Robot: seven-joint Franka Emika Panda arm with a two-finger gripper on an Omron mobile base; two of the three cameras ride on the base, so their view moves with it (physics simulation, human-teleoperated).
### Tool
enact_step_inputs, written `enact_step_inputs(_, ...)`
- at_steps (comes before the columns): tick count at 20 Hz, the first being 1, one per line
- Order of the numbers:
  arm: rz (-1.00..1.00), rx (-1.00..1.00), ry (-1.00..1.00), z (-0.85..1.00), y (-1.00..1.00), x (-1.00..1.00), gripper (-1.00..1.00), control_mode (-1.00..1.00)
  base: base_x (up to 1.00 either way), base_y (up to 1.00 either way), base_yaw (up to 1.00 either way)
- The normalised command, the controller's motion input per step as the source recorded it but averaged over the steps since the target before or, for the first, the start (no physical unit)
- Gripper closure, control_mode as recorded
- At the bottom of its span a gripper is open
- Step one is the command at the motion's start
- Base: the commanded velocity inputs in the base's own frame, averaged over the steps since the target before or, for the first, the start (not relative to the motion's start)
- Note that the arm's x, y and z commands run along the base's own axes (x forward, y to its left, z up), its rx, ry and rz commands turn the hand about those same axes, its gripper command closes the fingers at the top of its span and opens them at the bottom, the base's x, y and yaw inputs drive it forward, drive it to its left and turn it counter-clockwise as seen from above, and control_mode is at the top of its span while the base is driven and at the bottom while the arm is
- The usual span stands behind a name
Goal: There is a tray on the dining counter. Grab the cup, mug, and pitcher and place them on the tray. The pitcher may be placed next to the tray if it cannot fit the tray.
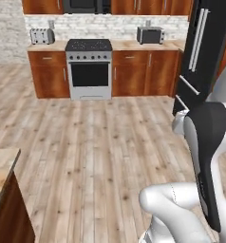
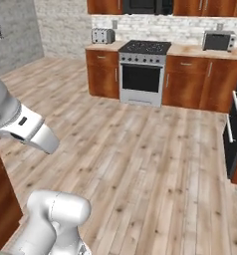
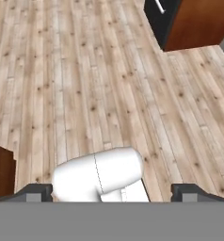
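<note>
Facing bare floor, the gripper [image 3: 112, 192] hangs with jaws spread wide and empty. Of the task's things I see just a dining counter [image 1: 2, 168] corner at left; a careless swing could strike it

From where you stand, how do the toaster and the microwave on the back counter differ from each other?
The toaster sits left of the stove; the microwave sits right of it. The toaster is lighter silver and smaller; the microwave is darker grey, wider, with a dark front window. Both stand upright on the same counter against the pale brick wall.
</note>
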Motion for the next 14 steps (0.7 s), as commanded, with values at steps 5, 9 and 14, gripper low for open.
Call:
enact_step_inputs(5,0.0,0.0,0.0,0.0,0.0,0.0,-1.0,1.0,1.0,0.0,0.01)
enact_step_inputs(9,0.0,0.0,0.0,0.0,0.0,0.0,-1.0,1.0,1.0,0.0,0.0)
enact_step_inputs(14,0.0,0.0,0.0,0.0,0.0,0.0,-1.0,1.0,1.0,0.0,0.0)
